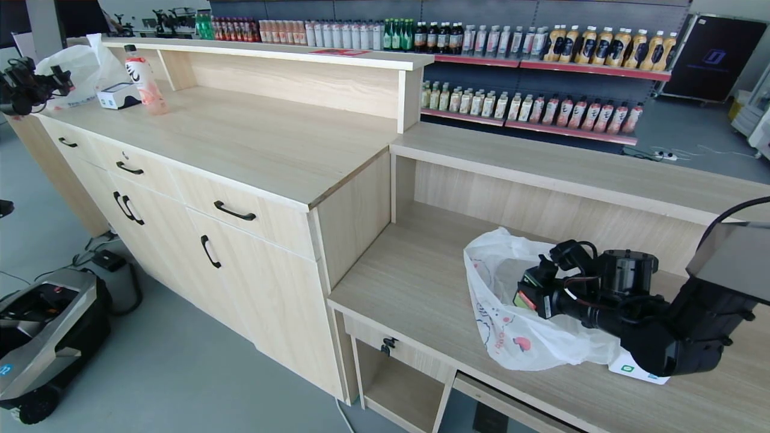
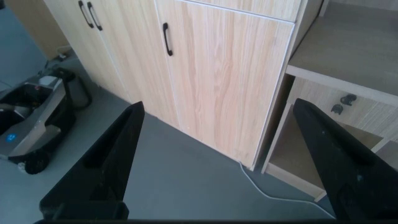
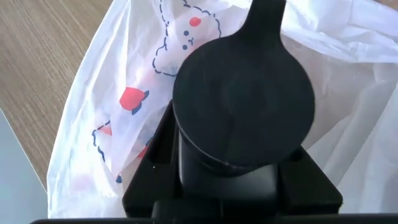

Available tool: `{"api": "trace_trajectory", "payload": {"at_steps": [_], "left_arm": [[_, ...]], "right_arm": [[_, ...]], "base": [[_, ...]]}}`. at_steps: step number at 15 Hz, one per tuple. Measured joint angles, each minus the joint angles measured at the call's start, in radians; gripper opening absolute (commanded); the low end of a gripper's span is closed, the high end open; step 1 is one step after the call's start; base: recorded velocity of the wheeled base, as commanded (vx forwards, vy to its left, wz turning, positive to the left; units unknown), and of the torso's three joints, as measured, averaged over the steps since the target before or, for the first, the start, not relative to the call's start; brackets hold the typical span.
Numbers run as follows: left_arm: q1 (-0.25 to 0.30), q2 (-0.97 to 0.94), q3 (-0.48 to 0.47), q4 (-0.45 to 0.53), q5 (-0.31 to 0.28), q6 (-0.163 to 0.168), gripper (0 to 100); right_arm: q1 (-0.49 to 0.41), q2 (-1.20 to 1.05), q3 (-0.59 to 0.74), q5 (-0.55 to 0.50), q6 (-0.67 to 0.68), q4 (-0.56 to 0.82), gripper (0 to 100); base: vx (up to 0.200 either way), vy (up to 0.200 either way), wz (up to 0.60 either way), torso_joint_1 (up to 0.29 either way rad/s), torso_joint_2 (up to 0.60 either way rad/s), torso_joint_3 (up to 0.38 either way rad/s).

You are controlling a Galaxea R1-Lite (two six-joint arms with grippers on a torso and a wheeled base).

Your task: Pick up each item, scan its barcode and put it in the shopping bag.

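- The left claw (image 2: 217, 106) is spread wide and holds nothing; it hangs above the grey floor (image 2: 186, 180), in front of the cupboard doors (image 2: 224, 62).
- The right claw (image 1: 535, 291) sits at the white shopping bag (image 1: 505, 337), lower right of the head view. It is only partly open, most likely closed on something.
- The bag lies on the low desk (image 1: 409, 282).
- A bottle (image 1: 144, 78) and a small box (image 1: 117, 96) stand close together on the higher desk (image 1: 240, 138), upper left.

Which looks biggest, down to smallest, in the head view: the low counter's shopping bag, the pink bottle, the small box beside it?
1. shopping bag
2. pink bottle
3. small box
Bottle and box stand farther from the camera, so true sizes stay unsure.
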Motion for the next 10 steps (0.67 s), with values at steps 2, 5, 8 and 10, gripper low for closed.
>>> {"api": "trace_trajectory", "payload": {"at_steps": [2, 5, 8, 10], "left_arm": [[0.0, 0.0, 0.0, 0.0, 0.0, 0.0, 100], [0.0, 0.0, 0.0, 0.0, 0.0, 0.0, 100], [0.0, 0.0, 0.0, 0.0, 0.0, 0.0, 100], [0.0, 0.0, 0.0, 0.0, 0.0, 0.0, 100]], "right_arm": [[0.005, 0.016, 0.003, 0.0, -0.005, -0.002, 0], [0.015, 0.033, 0.001, 0.0, -0.006, -0.001, 0], [0.018, 0.047, -0.003, 0.002, -0.007, -0.005, 0], [0.018, 0.055, -0.004, 0.002, -0.011, -0.007, 0]], "base": [[0.0, 0.0, 0.0, 0.0, 0.0, 0.0], [0.0, 0.0, 0.0, 0.0, 0.0, 0.0], [0.0, 0.0, 0.0, 0.0, 0.0, 0.0], [0.0, 0.0, 0.0, 0.0, 0.0, 0.0]]}}
